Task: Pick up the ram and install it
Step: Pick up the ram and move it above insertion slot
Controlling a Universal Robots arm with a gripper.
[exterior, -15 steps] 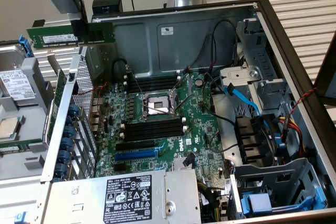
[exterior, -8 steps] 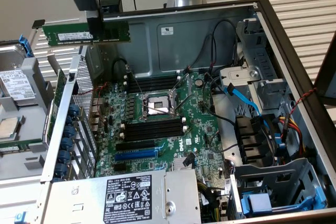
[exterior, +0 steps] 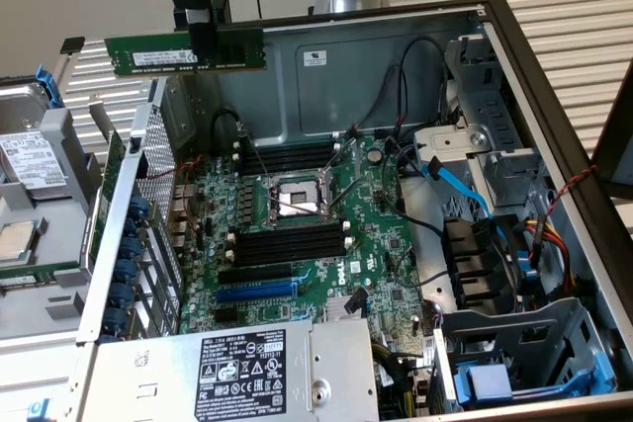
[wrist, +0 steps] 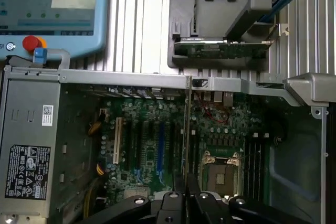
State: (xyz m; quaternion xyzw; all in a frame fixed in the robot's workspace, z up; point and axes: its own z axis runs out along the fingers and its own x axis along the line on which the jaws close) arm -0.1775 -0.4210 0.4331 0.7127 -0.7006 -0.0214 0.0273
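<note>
The tool [exterior: 203, 46] is closed on the ram [exterior: 148, 54], pinching the green stick a little past its middle, so the longer part reaches toward the exterior view's left. The ram is held level and on edge in the air, above the rear upper corner of the open computer case [exterior: 554, 116] and well clear of the motherboard [exterior: 381, 244]. Below it, the black memory slots [exterior: 287, 244] lie on both sides of the processor socket [exterior: 294, 197]. In the wrist view the ram [wrist: 188, 129] appears edge-on as a thin line running out from the tool [wrist: 187, 192] over the motherboard. The case sits on a slatted metal bench [exterior: 564, 7].
</note>
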